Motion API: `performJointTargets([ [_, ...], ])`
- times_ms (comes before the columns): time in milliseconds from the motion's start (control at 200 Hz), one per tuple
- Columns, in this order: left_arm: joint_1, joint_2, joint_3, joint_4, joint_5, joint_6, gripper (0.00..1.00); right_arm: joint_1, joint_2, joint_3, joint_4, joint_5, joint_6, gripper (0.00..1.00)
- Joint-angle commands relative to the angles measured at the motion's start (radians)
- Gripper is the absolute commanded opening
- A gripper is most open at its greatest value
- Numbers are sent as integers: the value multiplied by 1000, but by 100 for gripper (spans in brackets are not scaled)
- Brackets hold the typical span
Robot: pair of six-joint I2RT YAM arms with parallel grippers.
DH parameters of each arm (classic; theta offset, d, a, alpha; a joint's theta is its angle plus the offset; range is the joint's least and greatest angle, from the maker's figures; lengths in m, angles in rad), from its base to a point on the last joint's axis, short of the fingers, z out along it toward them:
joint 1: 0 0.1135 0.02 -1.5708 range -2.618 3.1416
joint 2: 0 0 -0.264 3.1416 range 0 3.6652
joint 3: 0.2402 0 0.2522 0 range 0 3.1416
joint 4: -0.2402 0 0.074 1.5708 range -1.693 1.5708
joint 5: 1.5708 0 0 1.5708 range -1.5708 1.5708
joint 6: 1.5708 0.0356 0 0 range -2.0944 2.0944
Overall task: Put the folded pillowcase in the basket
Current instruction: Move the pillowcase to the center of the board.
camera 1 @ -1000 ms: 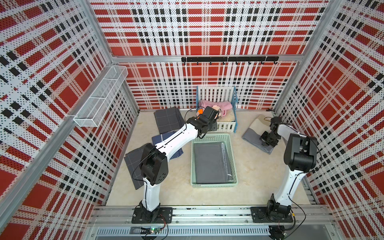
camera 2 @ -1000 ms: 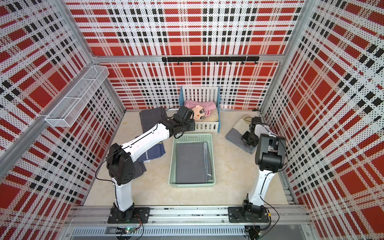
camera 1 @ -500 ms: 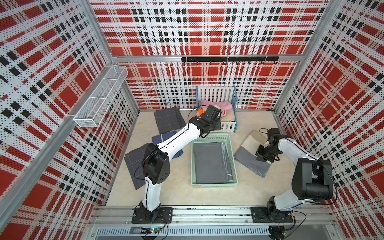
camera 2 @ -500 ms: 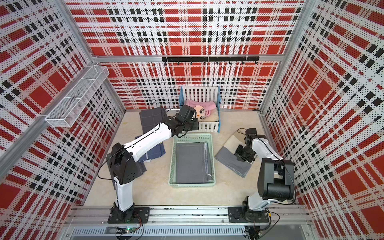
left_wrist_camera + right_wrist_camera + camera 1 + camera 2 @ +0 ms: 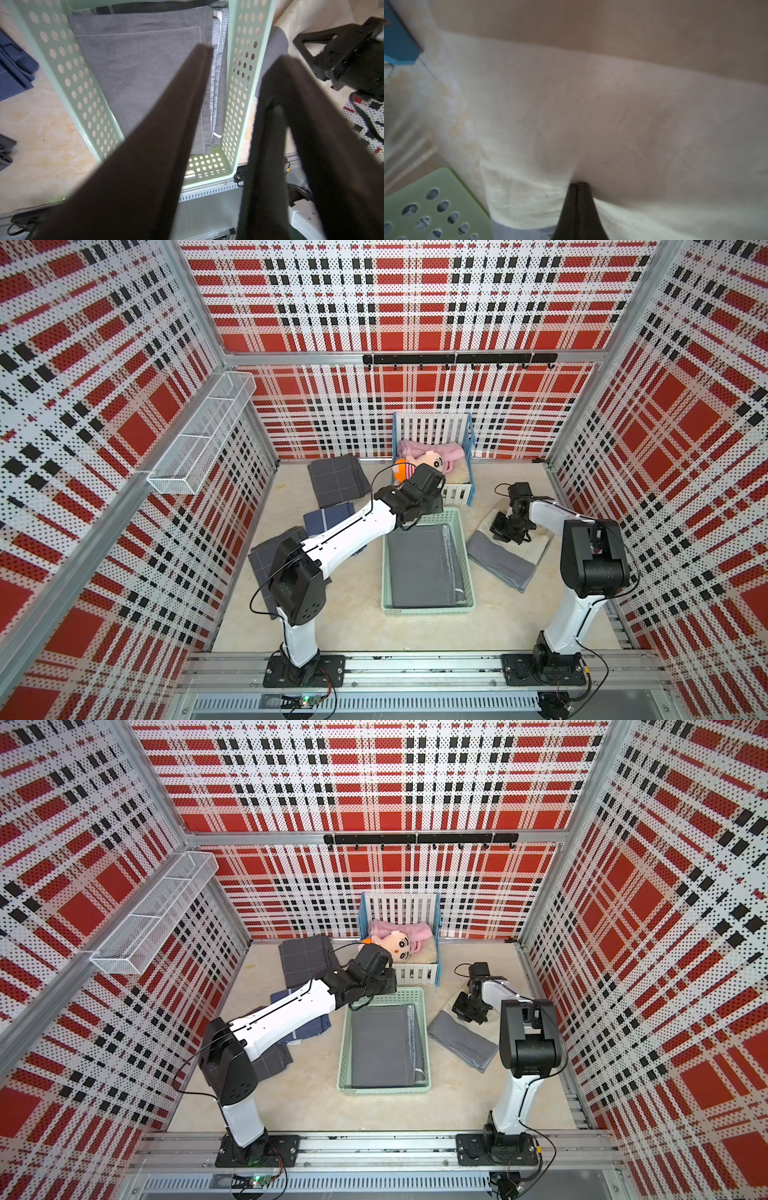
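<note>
So here our right tool (image 5: 578, 185) is pressed together, resting on the cream part of the folded pillowcase (image 5: 498, 562). The pillowcase sits on the tabletop (image 5: 353, 626) just right of the basket (image 5: 430, 610), not in it yet. Our left tool (image 5: 245, 55) hangs over the basket's far end, spread partway with nothing between its jaws. A grey folded cloth (image 5: 419, 564) already lies flat inside the basket.

Both top views high overhead, whole scene shared — wrist views close, both catching basket (image 5: 68, 68).
</note>
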Motion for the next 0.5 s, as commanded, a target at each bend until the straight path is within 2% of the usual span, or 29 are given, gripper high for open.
performJointTargets([
  [0, 12, 9, 37, -2, 29, 10, 31, 35, -39, -128, 5, 3, 24, 0],
  [125, 19, 40, 92, -1, 58, 14, 31, 35, -108, -251, -29, 0, -24, 0],
  [235, 13, 65, 116, -1, 80, 7, 31, 28, -170, -292, -87, 45, -72, 0],
  [496, -29, 167, 252, -4, 140, -2, 31, 8, -282, -234, -212, 206, -155, 0],
])
